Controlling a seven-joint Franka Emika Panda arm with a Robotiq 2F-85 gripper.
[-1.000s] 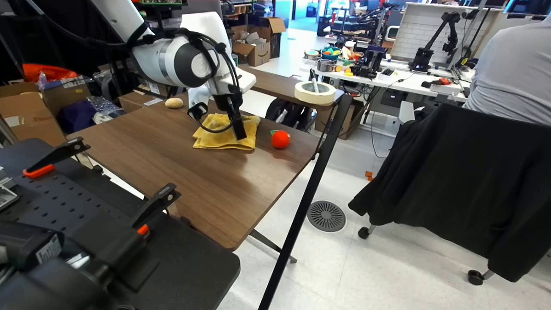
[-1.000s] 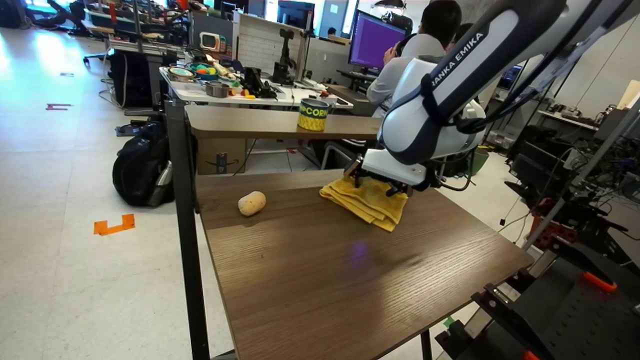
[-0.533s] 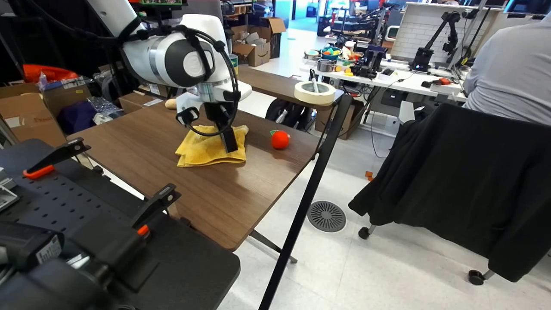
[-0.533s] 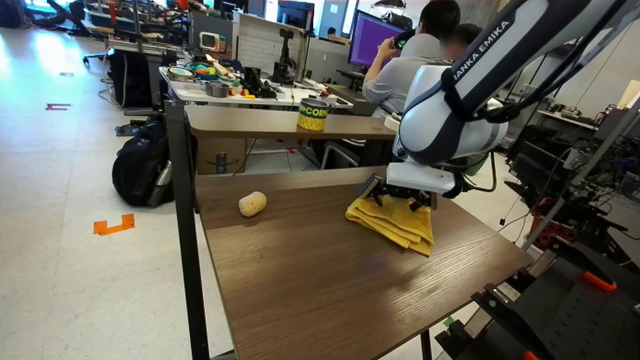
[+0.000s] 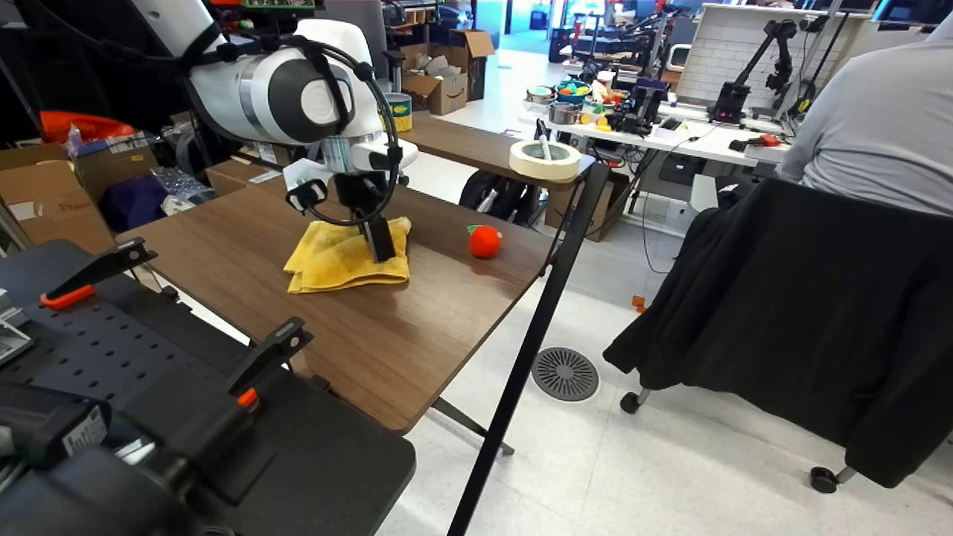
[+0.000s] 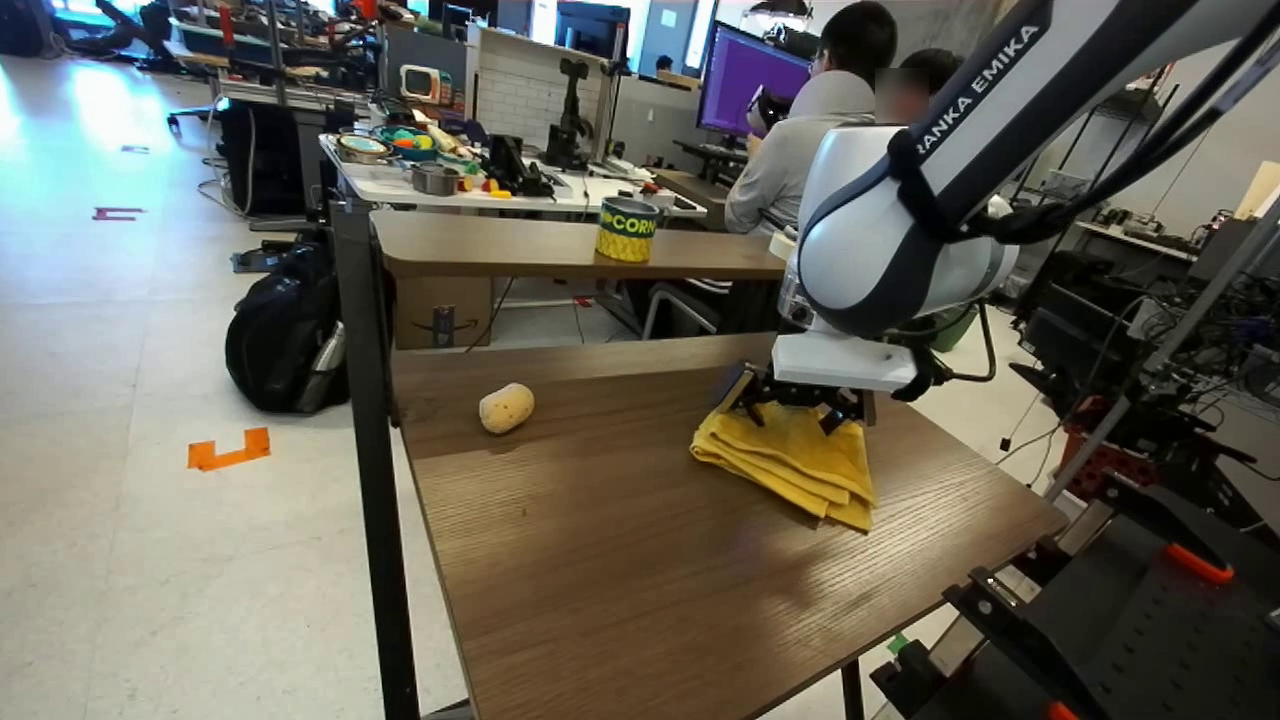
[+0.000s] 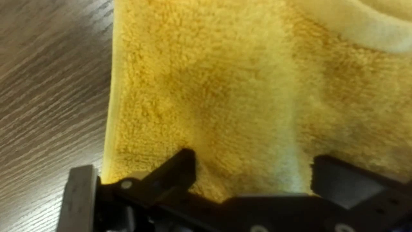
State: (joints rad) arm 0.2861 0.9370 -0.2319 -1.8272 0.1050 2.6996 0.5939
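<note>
Yellow cloth [image 6: 785, 465] lies folded on the wooden desk [image 6: 620, 560], right under the claw [image 6: 796, 412], whose jaws are spread wide with no visible pinch on the fabric; one finger [image 7: 77, 199] shows just beside the hem in the wrist view, and how hard the tips press cannot be told. The step in hand, as far as I can judge, is handling the cloth flat against the desk; the next move would call for low, level tips if it is to slide, or a gathered fold between the jaws if it is to be lifted. An orange-red fruit [image 5: 485, 242] sits near the cloth in an exterior view, the closest thing to bump, while a pale potato [image 6: 506, 409] rests well apart, towards another edge. Beyond, a raised shelf [image 6: 480, 245] bears a can marked CORN [image 6: 626, 234] and a tape roll [image 5: 545, 170], an obstacle worth minding on that side
</note>
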